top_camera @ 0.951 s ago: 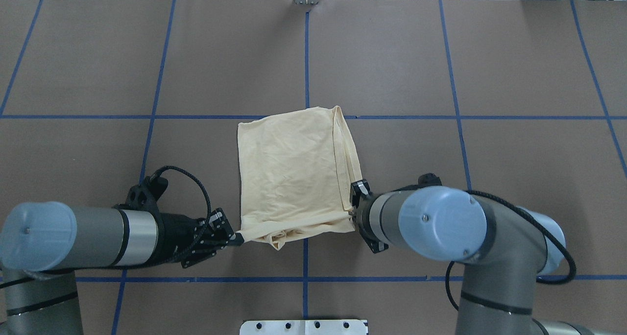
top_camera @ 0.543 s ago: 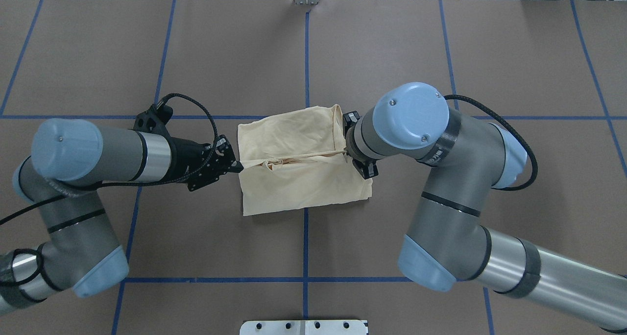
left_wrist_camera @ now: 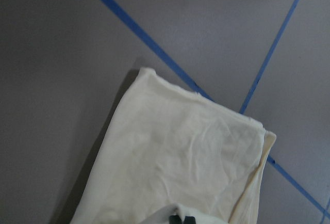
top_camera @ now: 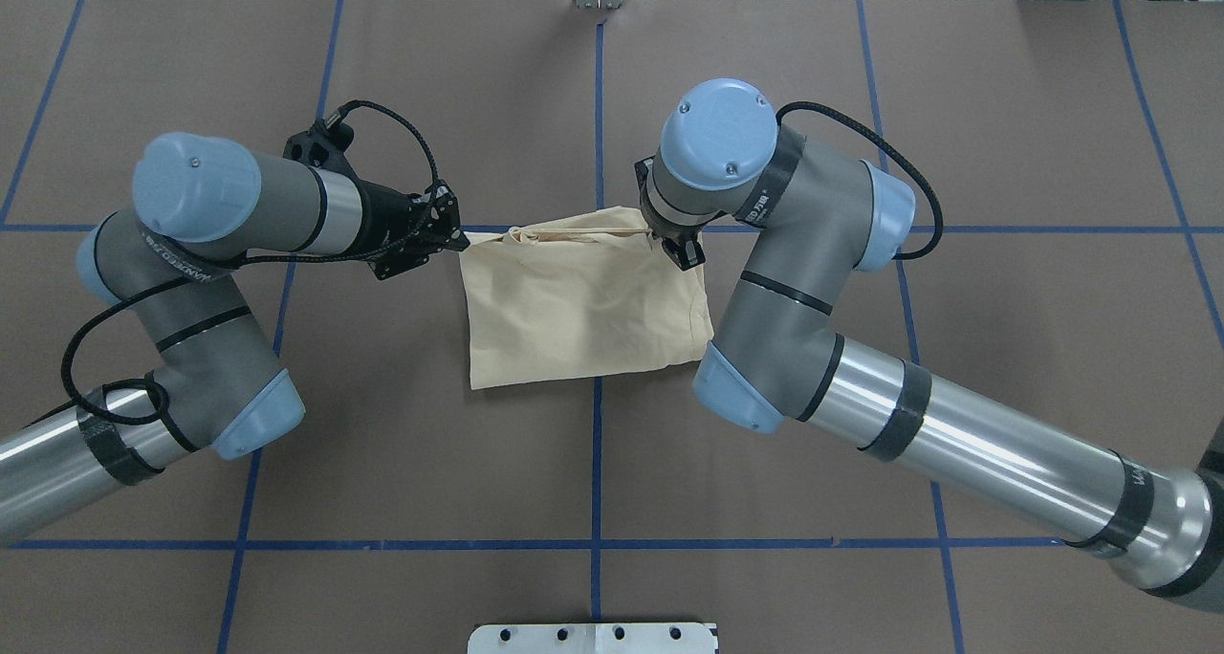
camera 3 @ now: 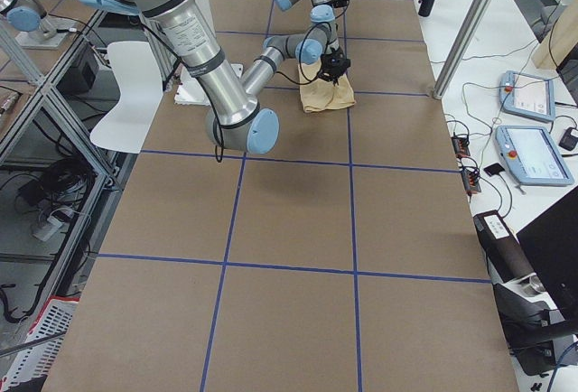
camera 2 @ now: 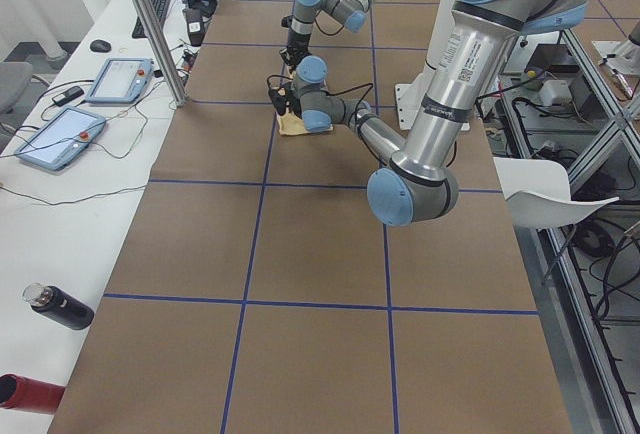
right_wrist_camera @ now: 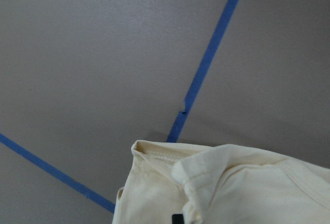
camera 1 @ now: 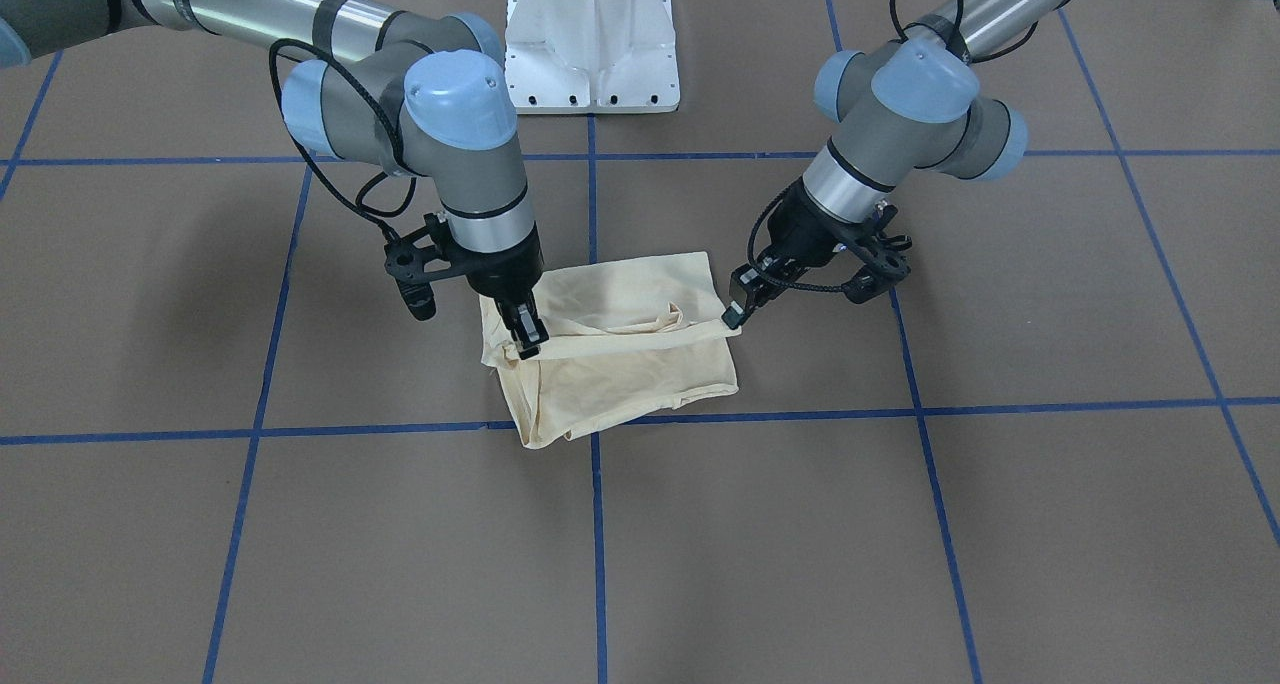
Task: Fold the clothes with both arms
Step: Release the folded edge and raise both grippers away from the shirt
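Pinching opposite ends of one raised fold, both black two-finger grippers are clamped on the pale cream-yellow thin cloth shirt [top_camera: 583, 300]. In the front-facing view the right gripper [camera 1: 527, 342] bites the fold at the shirt's left side, and the left gripper [camera 1: 733, 316] nips the corner at its right side. Between them the held layer runs as a rumpled ridge across the flat layer below. The shirt lies as a rough rectangle in the middle of the brown paper-covered table [top_camera: 1004, 109]. In the overhead view its upper edge sits on a horizontal blue tape line [top_camera: 143, 227]. The silver-grey tubular left arm [top_camera: 239, 195] reaches in from the lower left of that view, the silver-grey tubular right arm [top_camera: 813, 205] from the lower right.
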`<state>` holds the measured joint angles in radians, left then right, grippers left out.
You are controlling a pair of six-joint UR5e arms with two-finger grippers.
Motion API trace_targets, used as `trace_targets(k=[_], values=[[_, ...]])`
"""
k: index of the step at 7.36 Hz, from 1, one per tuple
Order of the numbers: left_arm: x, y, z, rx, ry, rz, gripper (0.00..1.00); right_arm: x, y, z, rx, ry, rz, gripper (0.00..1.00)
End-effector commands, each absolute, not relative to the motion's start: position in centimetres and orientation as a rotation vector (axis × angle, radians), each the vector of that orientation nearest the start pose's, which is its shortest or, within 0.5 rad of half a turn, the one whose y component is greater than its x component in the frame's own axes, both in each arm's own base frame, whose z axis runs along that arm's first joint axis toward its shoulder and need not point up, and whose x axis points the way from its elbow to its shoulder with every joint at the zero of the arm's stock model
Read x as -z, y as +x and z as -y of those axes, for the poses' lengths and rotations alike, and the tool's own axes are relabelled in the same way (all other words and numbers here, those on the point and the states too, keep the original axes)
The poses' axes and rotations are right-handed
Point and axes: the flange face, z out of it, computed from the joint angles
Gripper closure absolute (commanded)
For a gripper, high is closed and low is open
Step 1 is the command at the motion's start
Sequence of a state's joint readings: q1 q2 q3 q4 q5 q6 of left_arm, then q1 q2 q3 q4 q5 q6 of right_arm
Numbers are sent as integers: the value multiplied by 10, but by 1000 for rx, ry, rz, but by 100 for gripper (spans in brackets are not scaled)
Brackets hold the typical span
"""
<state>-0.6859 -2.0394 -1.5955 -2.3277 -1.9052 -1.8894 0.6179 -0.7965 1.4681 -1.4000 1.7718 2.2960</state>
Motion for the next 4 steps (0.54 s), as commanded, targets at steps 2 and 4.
trace_targets(k=[2,4], values=[[-309,463,536,659,-15,-1269,89,-230,-572,581,-1111,-209,823,93],[-343,472,569,684,95,-1262,55,-236,-556,650,-951,-186,894,0]])
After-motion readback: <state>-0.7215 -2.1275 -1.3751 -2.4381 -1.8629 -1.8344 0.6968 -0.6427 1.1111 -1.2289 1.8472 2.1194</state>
